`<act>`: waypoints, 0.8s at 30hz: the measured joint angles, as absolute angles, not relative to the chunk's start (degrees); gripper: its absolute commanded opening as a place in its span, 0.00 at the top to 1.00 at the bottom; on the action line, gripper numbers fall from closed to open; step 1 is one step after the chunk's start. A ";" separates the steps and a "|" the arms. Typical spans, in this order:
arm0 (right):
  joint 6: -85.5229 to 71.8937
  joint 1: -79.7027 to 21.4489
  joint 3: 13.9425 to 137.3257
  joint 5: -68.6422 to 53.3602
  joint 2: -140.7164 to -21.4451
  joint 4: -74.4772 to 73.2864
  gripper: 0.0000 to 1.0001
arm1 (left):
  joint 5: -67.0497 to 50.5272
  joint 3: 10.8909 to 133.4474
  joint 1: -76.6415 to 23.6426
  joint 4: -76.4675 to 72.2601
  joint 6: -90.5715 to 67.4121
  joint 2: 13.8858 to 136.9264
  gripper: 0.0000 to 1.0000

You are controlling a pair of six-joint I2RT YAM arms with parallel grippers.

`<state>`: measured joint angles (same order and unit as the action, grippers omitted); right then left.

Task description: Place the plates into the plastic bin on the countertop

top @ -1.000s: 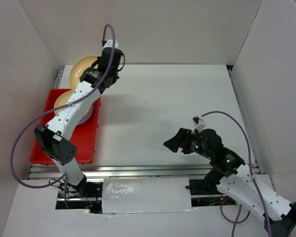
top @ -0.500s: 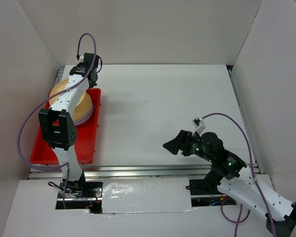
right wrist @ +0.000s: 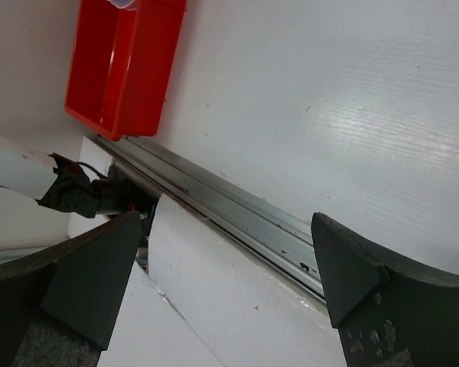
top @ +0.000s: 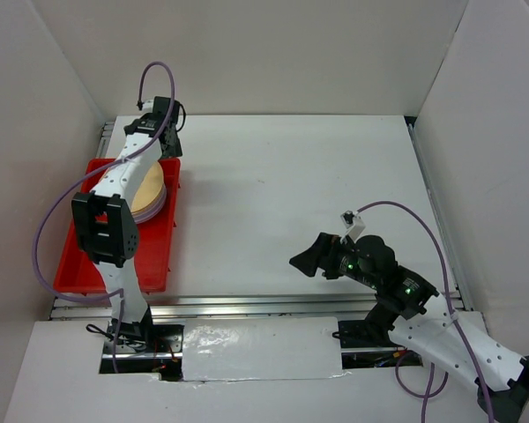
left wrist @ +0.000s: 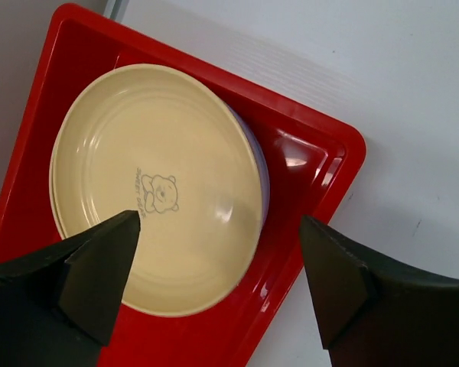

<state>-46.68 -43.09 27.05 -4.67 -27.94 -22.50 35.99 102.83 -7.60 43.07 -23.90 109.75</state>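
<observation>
**Plates in bin, both jaws wide**

Cream plate tops the stack in bin's far end, at countertop left edge. L gripper hovers over it, jaws spread. R gripper near front edge, jaws spread too.

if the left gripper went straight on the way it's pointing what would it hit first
Most likely the cream plate, topmost in the red bin: the left gripper points down at it, jaws open. Height above it unclear.
</observation>
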 measured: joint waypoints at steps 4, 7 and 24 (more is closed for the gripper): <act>-46.63 -43.72 27.22 -4.03 -27.79 -22.74 0.00 | 38.28 105.82 -8.45 46.48 -24.47 109.47 0.01; -46.06 -43.92 28.77 -2.52 -27.66 -24.29 0.00 | 40.93 107.90 -11.25 48.14 -24.32 106.54 0.01; -35.94 -44.64 73.67 31.31 -38.79 -56.55 0.00 | 38.61 76.73 -33.67 51.18 -31.33 52.53 0.01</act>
<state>-35.94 -44.64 73.67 31.31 -38.79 -56.55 38.61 76.73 -33.67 51.18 -31.33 52.53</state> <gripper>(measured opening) 0.997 0.993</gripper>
